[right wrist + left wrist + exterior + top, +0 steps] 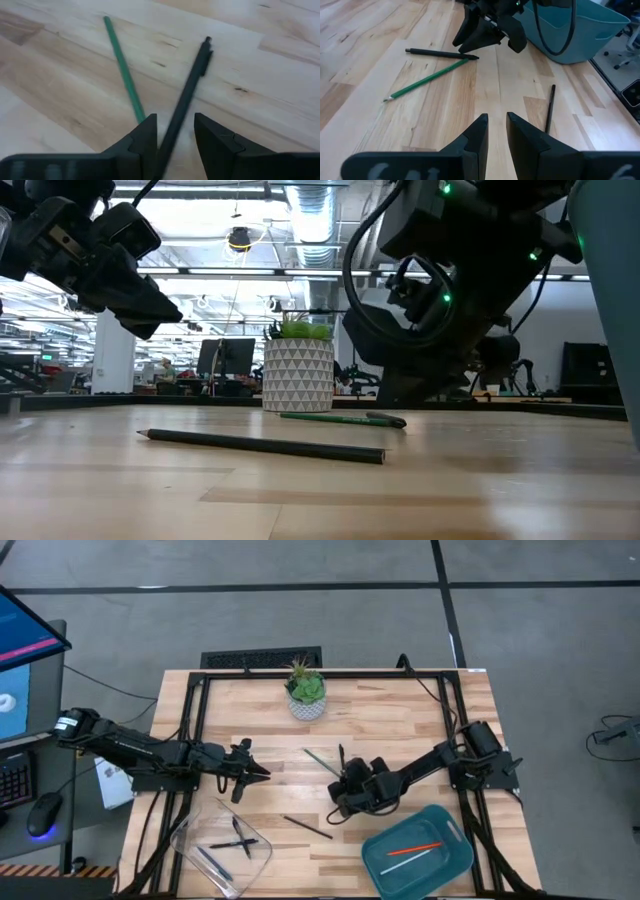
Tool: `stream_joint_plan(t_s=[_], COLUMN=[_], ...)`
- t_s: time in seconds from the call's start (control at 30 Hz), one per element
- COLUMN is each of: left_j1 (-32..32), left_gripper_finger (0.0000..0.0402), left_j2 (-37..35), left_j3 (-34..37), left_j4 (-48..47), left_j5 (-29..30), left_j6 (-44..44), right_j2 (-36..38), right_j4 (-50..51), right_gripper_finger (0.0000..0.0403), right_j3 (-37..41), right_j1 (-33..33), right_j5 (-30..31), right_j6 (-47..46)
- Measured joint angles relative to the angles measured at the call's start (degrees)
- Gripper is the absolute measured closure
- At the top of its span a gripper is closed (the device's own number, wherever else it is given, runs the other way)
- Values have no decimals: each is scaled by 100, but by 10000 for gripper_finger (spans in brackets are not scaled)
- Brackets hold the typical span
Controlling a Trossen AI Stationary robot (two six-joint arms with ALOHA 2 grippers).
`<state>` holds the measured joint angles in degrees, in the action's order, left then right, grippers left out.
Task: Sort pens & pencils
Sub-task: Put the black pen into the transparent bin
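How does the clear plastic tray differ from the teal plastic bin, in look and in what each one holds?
The clear plastic tray is see-through and lies near the left arm; the teal plastic bin is opaque and lies near the right arm. The tray holds dark sticks; the bin holds an orange-red stick and a pale stick. Both rest on the wooden table.

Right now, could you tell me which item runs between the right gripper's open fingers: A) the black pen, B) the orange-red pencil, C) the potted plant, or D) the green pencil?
A: in the right wrist view the black pen runs down between the open fingers of the right gripper, while the green pencil lies just beside it on the table.
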<state>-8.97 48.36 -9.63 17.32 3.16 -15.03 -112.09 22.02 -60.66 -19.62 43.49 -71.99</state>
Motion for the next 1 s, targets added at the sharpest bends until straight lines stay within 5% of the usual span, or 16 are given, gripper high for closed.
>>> stream_joint_plan(t_s=[1.0], left_j1=[-2], left_gripper_finger=[342], left_j2=[0], left_j3=[-4], left_j4=[-35], left_j5=[4], left_j6=[0], right_j2=[-422], right_j4=[-280], right_gripper_finger=[259], right_j3=[-2], right_j1=[70], right_j5=[72], right_j6=[-198])
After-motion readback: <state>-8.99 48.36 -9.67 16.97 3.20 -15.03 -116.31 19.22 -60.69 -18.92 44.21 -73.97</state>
